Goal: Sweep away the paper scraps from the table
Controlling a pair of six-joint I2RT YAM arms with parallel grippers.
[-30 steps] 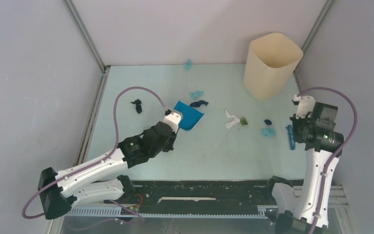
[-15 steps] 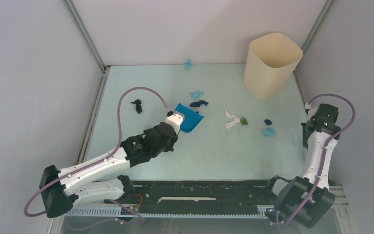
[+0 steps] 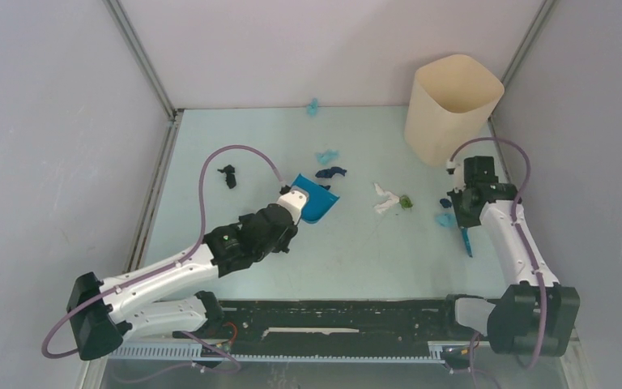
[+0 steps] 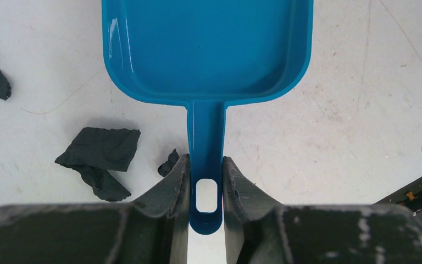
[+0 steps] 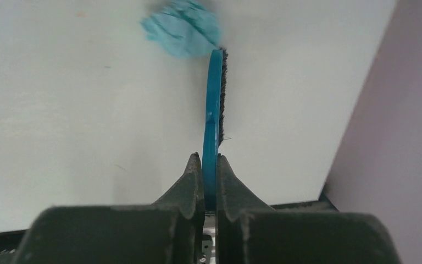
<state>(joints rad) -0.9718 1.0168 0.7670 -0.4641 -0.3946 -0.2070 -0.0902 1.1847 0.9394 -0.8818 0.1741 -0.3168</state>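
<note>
On the surface (image 3: 356, 251), scraps (image 3: 387, 198) are lying scattered mid-way, one at the far rail.
- Left tool (image 4: 206, 187): is clamping the dustpan (image 4: 206, 49) handle. The pan's front edge is running out of view. Dark scraps are lying beside it, one partly hiding behind a finger.
- Right tool (image 5: 209, 165): is clenching the brush (image 5: 214, 104), whose handle end is hiding between the fingers. A light-blue scrap is sitting at the brush tip, its top cut off.
- Bin (image 3: 451, 105): is standing far right.

You see a blue dustpan (image 3: 317, 198) and brush (image 3: 464, 241), beige bin (image 3: 449, 109), navy, light-blue and white paper scraps (image 3: 385, 200), mint-green table (image 3: 372, 251).
</note>
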